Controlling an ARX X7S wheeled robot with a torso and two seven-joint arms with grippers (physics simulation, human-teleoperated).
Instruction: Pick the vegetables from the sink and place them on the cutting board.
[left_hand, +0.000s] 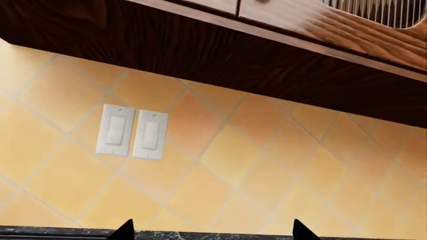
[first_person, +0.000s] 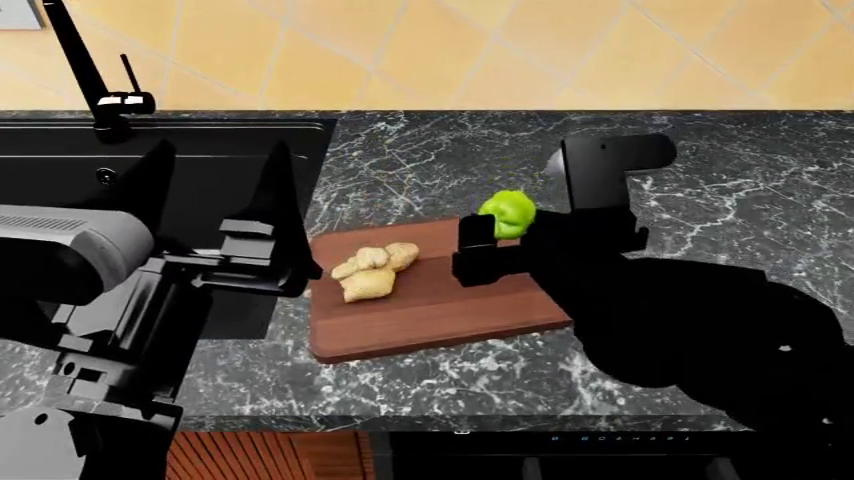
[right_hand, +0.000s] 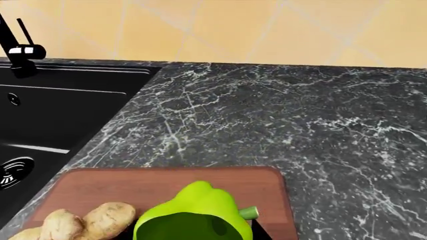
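The lime-green bell pepper (first_person: 507, 213) is held in my right gripper (first_person: 497, 238), which is shut on it just above the far right part of the reddish-brown cutting board (first_person: 441, 310). In the right wrist view the pepper (right_hand: 193, 215) fills the jaws over the board (right_hand: 133, 182). The tan ginger root (first_person: 374, 270) lies on the board's left half and shows in the right wrist view (right_hand: 87, 220). My left gripper (first_person: 220, 185) is open and empty, raised in front of the black sink (first_person: 200, 140), fingers pointing up. Its wrist view shows both fingertips (left_hand: 123, 231) wide apart.
The tall black faucet (first_person: 80, 60) stands behind the sink. The grey marbled counter (first_person: 721, 190) extends right of the board. The left wrist view shows the tiled wall, two white light switches (left_hand: 132, 132) and a dark wood cabinet (left_hand: 267, 55) above.
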